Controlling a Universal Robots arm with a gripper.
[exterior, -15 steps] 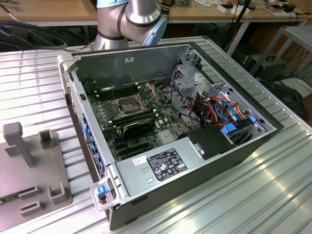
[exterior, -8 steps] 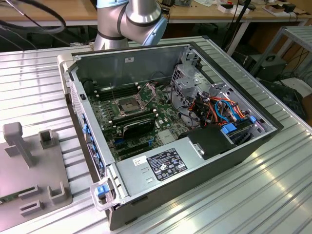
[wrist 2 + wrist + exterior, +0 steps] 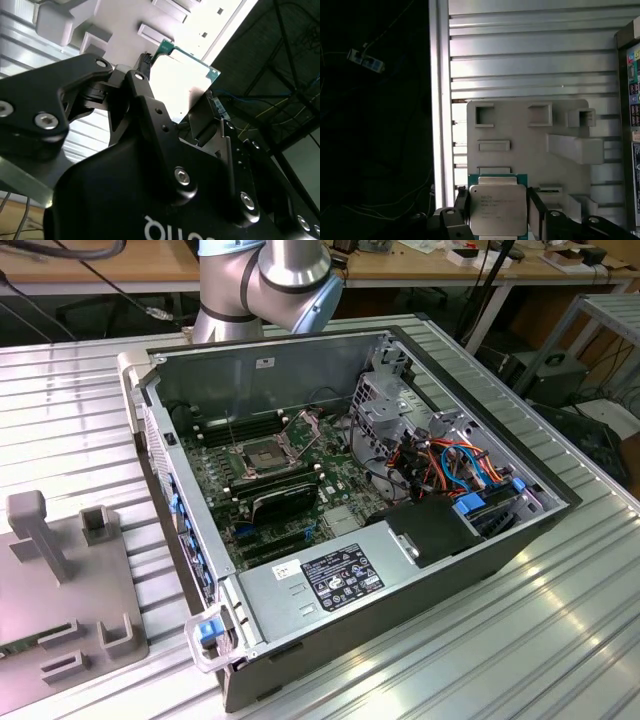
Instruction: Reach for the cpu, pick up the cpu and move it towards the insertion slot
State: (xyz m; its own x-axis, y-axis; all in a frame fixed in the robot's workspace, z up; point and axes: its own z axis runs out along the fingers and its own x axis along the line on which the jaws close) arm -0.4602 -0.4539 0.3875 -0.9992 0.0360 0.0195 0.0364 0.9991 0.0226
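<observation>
So the small flat square cpu with the pale silver metal face [image 3: 497, 210] is clamped between the black jaws, seen in the first wrist view over the pale grey plastic fixture block [image 3: 520, 125] on the ribbed aluminium worktop [image 3: 530, 60]. The square insertion slot with its shiny metal frame [image 3: 262, 455] is found in the exterior view inside the open grey computer case [image 3: 300, 370].

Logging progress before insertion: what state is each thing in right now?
gripper, shut on the cpu.
cpu, clamped, metal face showing.
insertion slot, empty, no chip seated.
computer case, lying flat, side panel off.
</observation>
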